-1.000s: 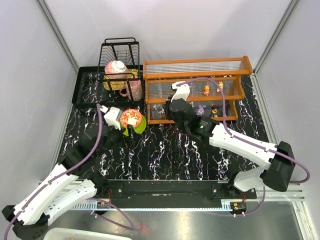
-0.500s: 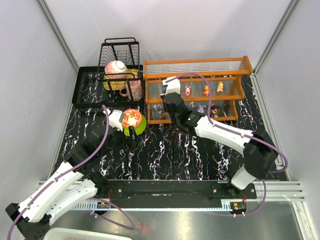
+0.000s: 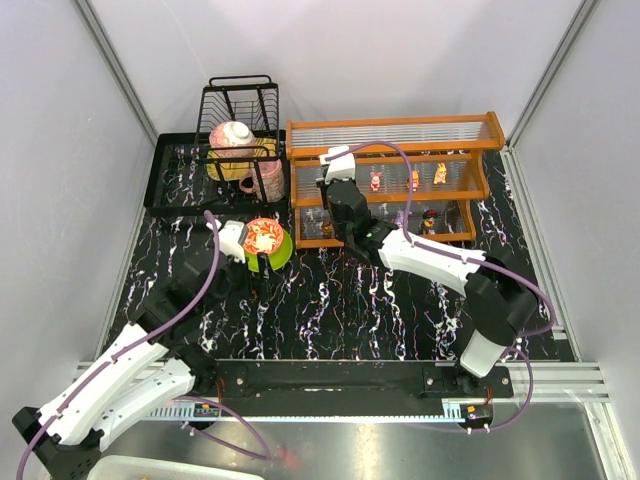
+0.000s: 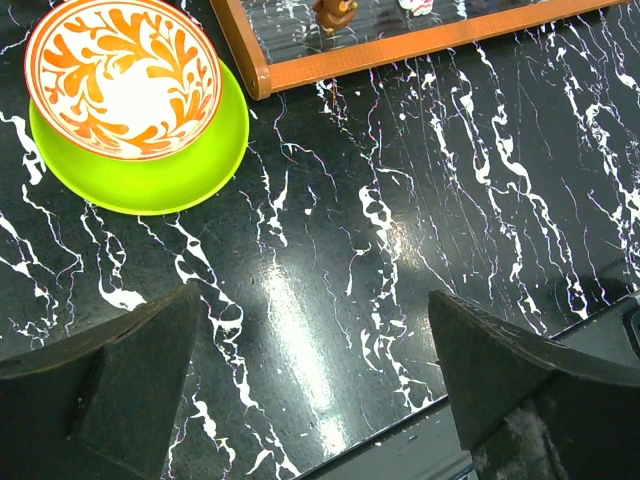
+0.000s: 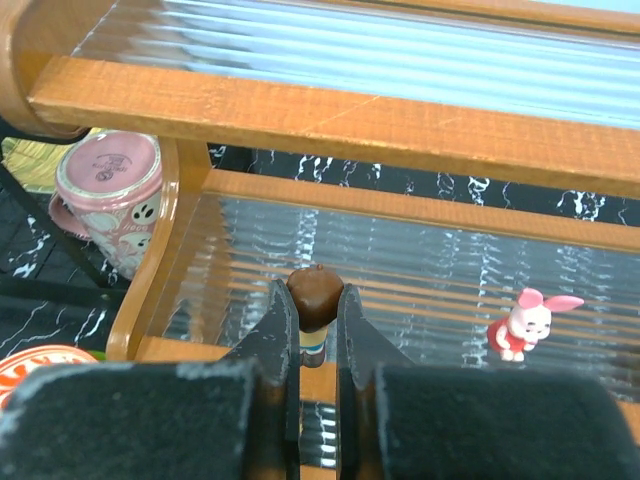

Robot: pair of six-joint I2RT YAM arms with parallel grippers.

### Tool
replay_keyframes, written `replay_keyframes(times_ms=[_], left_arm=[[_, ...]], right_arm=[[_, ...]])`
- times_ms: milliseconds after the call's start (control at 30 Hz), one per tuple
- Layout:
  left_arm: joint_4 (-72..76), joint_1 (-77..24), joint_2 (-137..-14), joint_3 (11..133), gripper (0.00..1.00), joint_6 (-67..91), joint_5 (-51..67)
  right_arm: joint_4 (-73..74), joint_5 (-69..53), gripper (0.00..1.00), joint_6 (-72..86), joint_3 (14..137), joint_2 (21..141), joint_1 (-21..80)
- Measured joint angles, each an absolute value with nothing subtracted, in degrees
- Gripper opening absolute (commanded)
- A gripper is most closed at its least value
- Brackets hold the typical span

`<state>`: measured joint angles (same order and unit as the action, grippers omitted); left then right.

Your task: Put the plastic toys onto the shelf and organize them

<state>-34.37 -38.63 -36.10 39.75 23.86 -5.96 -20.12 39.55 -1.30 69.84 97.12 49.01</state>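
The orange-framed shelf (image 3: 392,148) stands at the back right. My right gripper (image 3: 335,190) is at the left end of its middle tier, shut on a brown-headed figurine (image 5: 315,294) held upright just above the ribbed panel (image 5: 420,270). A pink-white figurine (image 5: 520,325) stands on that tier to the right, and shows from above (image 3: 376,180) beside an orange one (image 3: 414,180) and a yellow one (image 3: 440,173). A purple toy (image 3: 403,215) and a dark one (image 3: 430,218) stand on the lowest tier. My left gripper (image 4: 315,385) is open and empty over the table.
A red patterned bowl (image 4: 122,75) sits on a green plate (image 4: 190,170) by the shelf's left front corner (image 4: 250,75). A brown figurine (image 4: 335,12) stands on the bottom tier. A black wire rack (image 3: 240,110) with a pink mug (image 5: 108,190) stands left of the shelf.
My right gripper has moved farther into the shelf with the figurine, uncovering the pink toy. My left gripper lowered slightly beside the plate.
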Motion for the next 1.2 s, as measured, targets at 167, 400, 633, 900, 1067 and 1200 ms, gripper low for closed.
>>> replay_keyframes(times_ms=[167, 400, 633, 900, 1067, 1200], left_arm=[[-34.4, -38.5, -36.1, 39.7, 0.99, 23.9, -6.0], [-34.4, -38.2, -35.9, 39.7, 0.99, 23.9, -6.0], [-34.3, -38.1, -35.6, 39.7, 0.99, 23.9, -5.9], [-34.3, -37.9, -35.6, 39.7, 0.99, 23.8, -5.9], [-34.2, -37.9, -35.7, 39.7, 0.99, 23.8, -5.9], [-34.2, -37.8, -35.7, 39.7, 0.99, 23.8, -5.9]], right_arm=[[-22.4, 39.5, 0.0, -2.5, 69.9, 98.7, 47.6], [-22.9, 39.4, 0.0, -2.5, 69.9, 99.0, 45.1], [-23.3, 38.9, 0.0, -1.5, 69.8, 99.4, 44.7], [-26.4, 38.3, 0.0, 0.1, 69.4, 100.3, 44.6], [-27.8, 38.0, 0.0, 0.5, 68.6, 101.8, 44.6], [-28.5, 37.9, 0.0, 0.8, 67.8, 102.4, 44.6]])
